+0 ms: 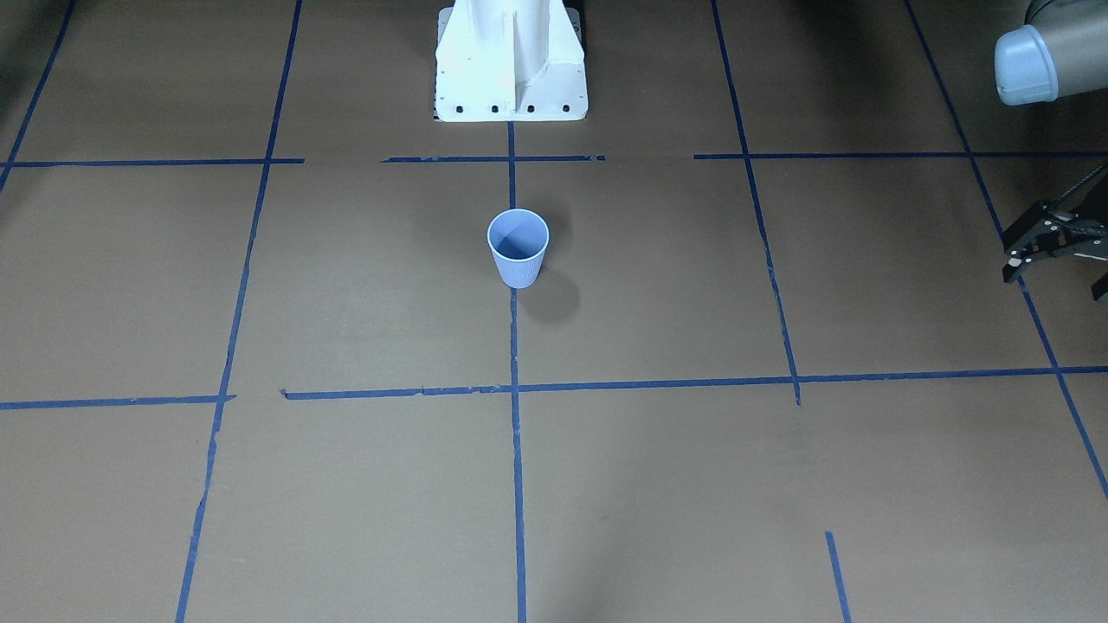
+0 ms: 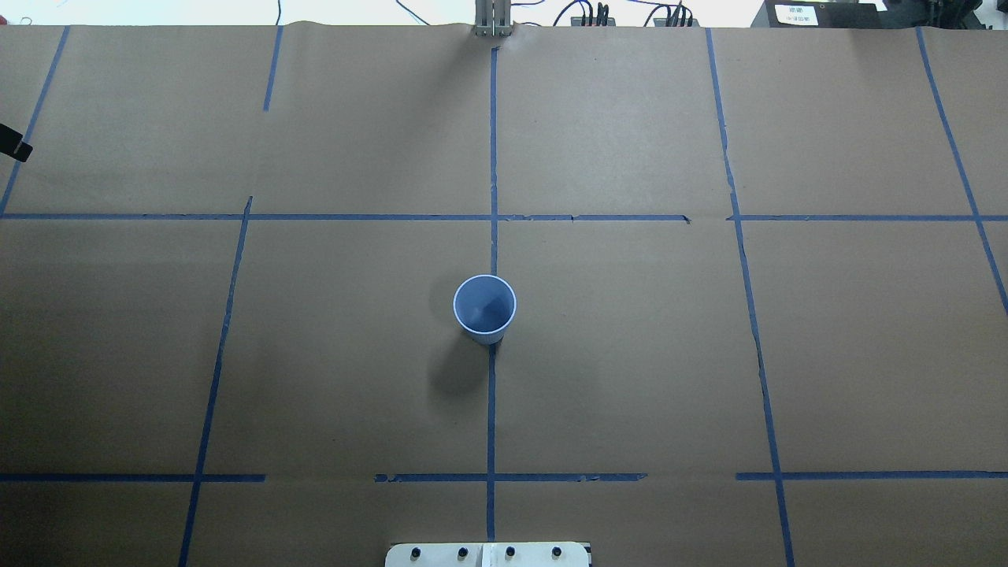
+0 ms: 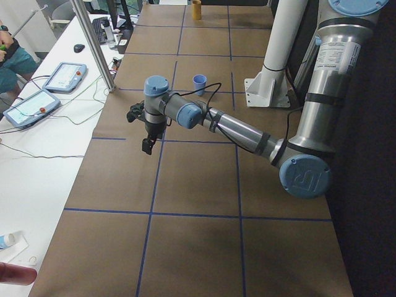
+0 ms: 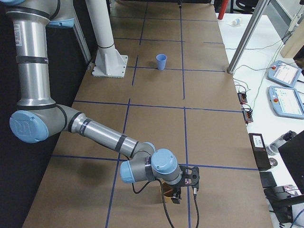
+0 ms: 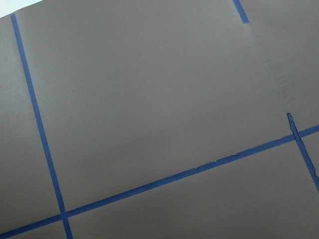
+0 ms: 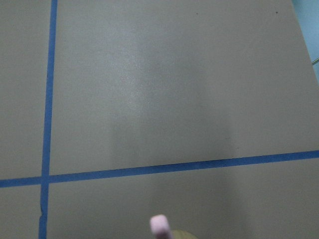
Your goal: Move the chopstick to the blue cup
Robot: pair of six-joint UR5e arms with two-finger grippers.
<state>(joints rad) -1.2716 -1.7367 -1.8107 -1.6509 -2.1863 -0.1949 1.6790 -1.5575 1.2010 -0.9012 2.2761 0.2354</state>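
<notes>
Chopstick (image 6: 159, 225) — shows only its pink end, pointing up at right gripper (image 4: 183, 190) from tan holder (image 4: 166, 189); those fingers open, cannot tell whether starting to close; sits well apart from mid-table blue cup (image 1: 518, 247); left gripper (image 1: 1056, 284) farther — fingers apart, empty.

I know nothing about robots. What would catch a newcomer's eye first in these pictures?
Probably the lone blue cup, upright at the centre of a brown table gridded with blue tape lines. Next come two big silver arms with blue joints, the left arm and the right arm, each stretched toward an opposite end of the table. A pale pink chopstick end pokes into the bottom of the right wrist view.
</notes>
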